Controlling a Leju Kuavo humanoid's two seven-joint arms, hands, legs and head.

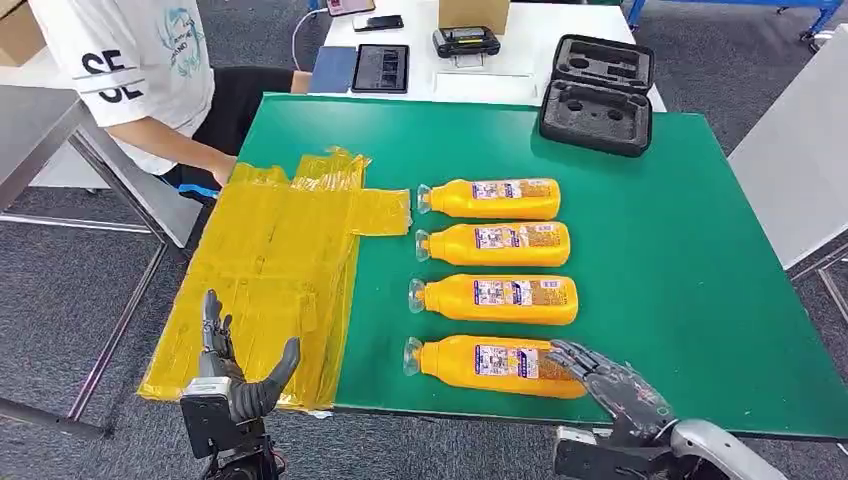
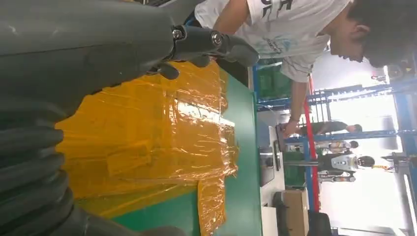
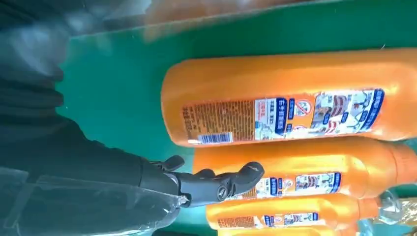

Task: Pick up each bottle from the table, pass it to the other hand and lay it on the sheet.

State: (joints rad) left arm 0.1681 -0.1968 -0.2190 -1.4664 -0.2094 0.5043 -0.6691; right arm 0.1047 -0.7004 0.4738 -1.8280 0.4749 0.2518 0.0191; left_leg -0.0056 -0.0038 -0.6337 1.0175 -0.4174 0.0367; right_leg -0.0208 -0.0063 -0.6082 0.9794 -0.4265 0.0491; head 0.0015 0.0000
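While right robot hand (image 1: 610,385) hovers spread, nearest bottle (image 1: 495,366) lies just beneath fingertips.

Four orange bottles (image 1: 497,283) lying sideways in a column, crinkled yellow sheet (image 1: 270,275) beside their caps

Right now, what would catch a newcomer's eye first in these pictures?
Four orange bottles lie side by side in a column mid-table on the green table. The right hand reaches at the nearest bottle. A crinkled yellow sheet covers the table's left end, the left hand open at its near edge.
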